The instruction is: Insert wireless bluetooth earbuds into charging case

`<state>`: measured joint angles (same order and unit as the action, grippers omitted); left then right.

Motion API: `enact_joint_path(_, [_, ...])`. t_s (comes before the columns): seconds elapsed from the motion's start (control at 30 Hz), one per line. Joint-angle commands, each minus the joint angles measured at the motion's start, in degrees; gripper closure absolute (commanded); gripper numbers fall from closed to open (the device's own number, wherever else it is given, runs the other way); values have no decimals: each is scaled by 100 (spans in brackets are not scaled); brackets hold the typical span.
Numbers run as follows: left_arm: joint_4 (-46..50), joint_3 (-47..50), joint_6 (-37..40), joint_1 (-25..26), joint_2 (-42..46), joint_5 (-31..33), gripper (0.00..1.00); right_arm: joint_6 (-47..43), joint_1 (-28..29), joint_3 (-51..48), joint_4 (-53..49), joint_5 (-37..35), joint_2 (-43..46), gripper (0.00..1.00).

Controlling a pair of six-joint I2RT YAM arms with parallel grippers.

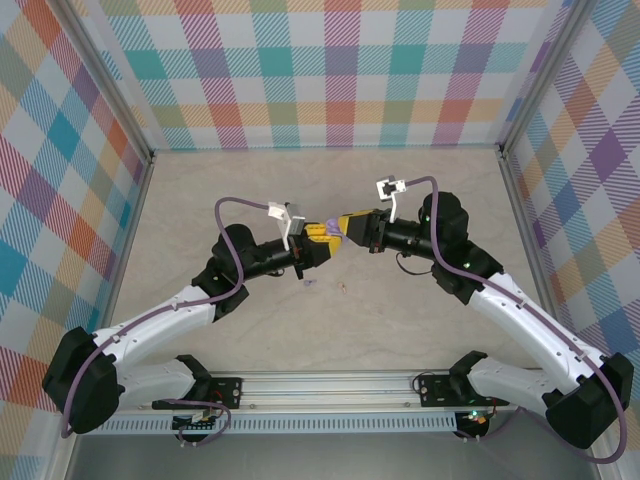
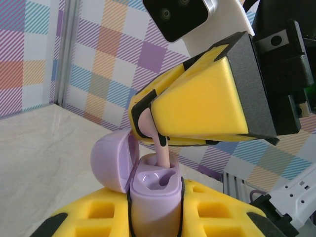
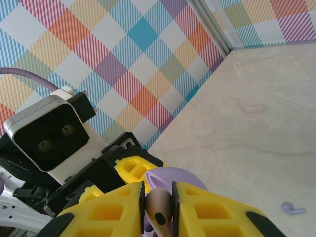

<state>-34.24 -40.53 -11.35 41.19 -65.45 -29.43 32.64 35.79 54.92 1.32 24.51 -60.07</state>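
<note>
We read no text, brand, number or sign anywhere. The purple charging case (image 2: 153, 197) carries no print, the wrist camera housing (image 2: 180, 17) shows no legible label, and the checked walls (image 1: 320, 70) are pattern only.

Robot lab cell — plaid walls (image 1: 330, 70), aluminium rail (image 1: 330, 386)
</note>
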Motion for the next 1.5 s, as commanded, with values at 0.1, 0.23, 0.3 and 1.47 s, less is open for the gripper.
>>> enact_joint_path(0.1, [-443, 76, 205, 122, 160, 48, 89, 45, 68, 37, 33, -64, -5, 79])
enact_joint_path(0.23, [-613, 117, 215, 122, 220, 104, 89, -25, 77, 55, -139, -158, 4, 79])
enact_joint_path(0.3, [-625, 116, 221, 123, 253, 121, 89, -38, 87, 63, -184, -196, 25, 79])
enact_joint_path(1.47, [2466, -385, 1020, 125, 940, 1635, 89, -470, -200, 111, -2547, -2745, -1468, 79])
